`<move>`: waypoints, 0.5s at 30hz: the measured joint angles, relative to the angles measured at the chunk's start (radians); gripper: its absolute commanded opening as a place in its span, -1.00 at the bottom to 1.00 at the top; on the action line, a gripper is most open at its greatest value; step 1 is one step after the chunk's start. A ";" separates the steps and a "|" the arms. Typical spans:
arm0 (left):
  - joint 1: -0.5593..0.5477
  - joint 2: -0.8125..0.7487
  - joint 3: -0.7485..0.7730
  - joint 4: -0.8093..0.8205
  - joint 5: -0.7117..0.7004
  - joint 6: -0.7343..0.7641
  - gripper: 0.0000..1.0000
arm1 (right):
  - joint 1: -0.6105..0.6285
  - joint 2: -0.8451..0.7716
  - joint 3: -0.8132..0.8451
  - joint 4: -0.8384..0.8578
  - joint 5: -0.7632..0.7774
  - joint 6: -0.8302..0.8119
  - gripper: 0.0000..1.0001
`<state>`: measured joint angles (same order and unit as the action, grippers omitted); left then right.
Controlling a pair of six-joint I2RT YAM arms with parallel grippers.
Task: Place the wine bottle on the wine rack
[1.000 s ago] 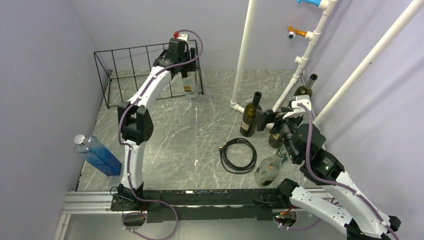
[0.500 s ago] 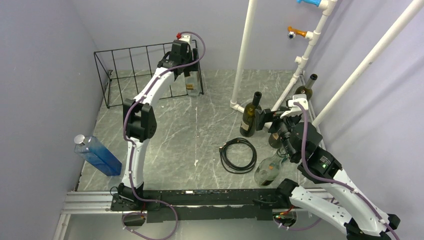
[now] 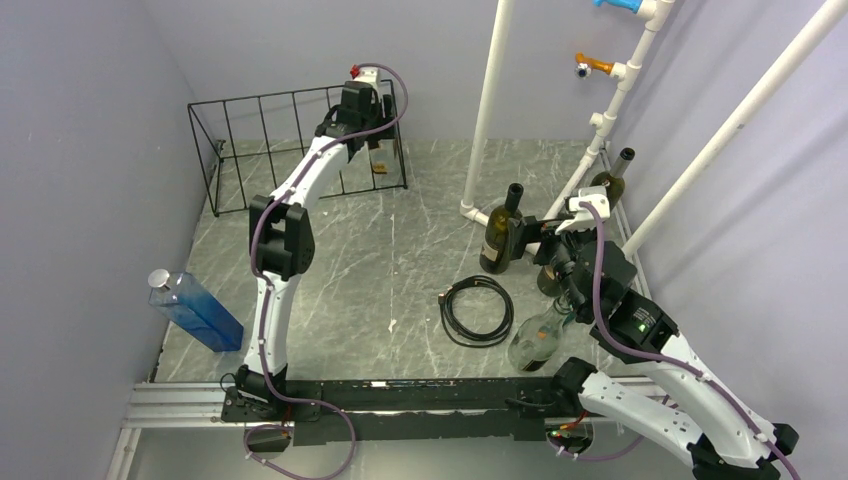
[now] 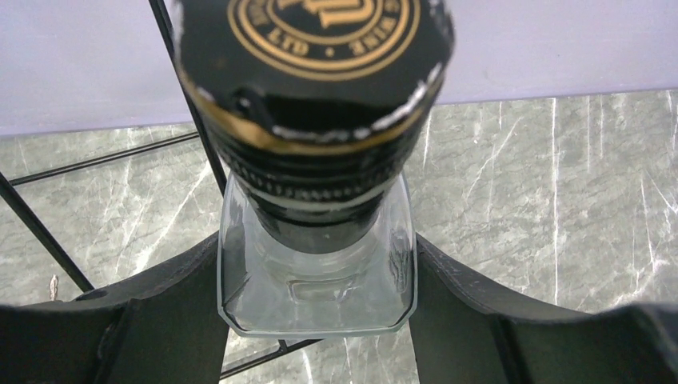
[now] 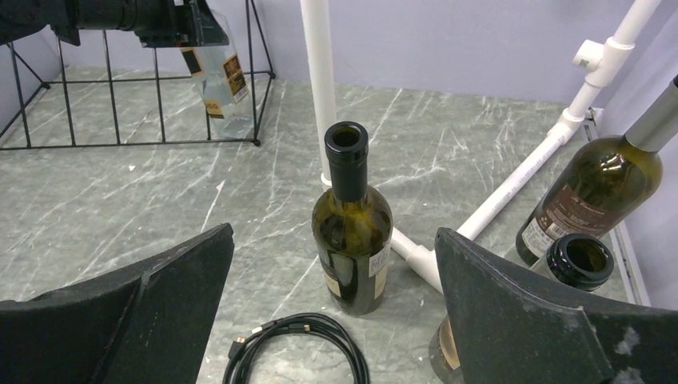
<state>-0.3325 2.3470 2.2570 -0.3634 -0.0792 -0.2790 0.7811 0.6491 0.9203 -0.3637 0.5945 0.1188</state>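
The wine bottle [image 3: 378,162] is clear square glass with a black, gold-lettered cap [image 4: 312,72]. My left gripper [image 3: 362,118] is shut on its shoulders [image 4: 317,312], with a black finger pressed on each side. It holds the bottle tilted at the right end of the black wire wine rack [image 3: 250,120], just inside the end slot. In the right wrist view the bottle [image 5: 220,80] leans behind the rack wires [image 5: 108,144]. My right gripper [image 3: 528,240] is open and empty [image 5: 336,312], just short of a dark green open bottle [image 5: 352,232].
A white pipe frame [image 3: 488,110] stands at the back right, with a second dark bottle [image 3: 610,178] beside it. A black cable coil [image 3: 478,312], a clear bottle standing upright [image 3: 535,342] and a blue bottle [image 3: 195,312] are on the marble floor. An open bottle neck [image 5: 584,260] is beside my right finger.
My left gripper has carried the clear bottle a little farther back into the rack's right end. My right gripper has edged closer to the dark green bottle.
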 measured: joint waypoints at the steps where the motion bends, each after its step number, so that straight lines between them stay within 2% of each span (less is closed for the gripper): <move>1: 0.000 0.002 0.002 0.004 0.003 0.000 -1.00 | 0.000 0.000 0.000 0.000 0.001 0.000 1.00; 4: 0.002 0.006 0.005 0.011 0.004 0.000 -1.00 | -0.001 0.000 0.000 0.000 0.004 -0.001 1.00; 7: 0.004 0.009 0.005 0.019 0.005 0.000 -0.91 | -0.001 0.001 -0.002 0.001 0.005 -0.004 0.99; 9: 0.004 0.011 0.005 0.023 0.005 0.000 -1.00 | -0.001 0.003 -0.002 0.002 0.006 -0.004 0.99; 15: 0.005 0.038 0.059 -0.002 0.002 0.001 -1.00 | -0.002 0.010 -0.006 0.006 0.008 -0.005 1.00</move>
<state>-0.3279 2.3852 2.3157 -0.3649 -0.0772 -0.2779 0.7792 0.6590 0.9146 -0.3573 0.6022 0.1139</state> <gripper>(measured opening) 0.709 0.994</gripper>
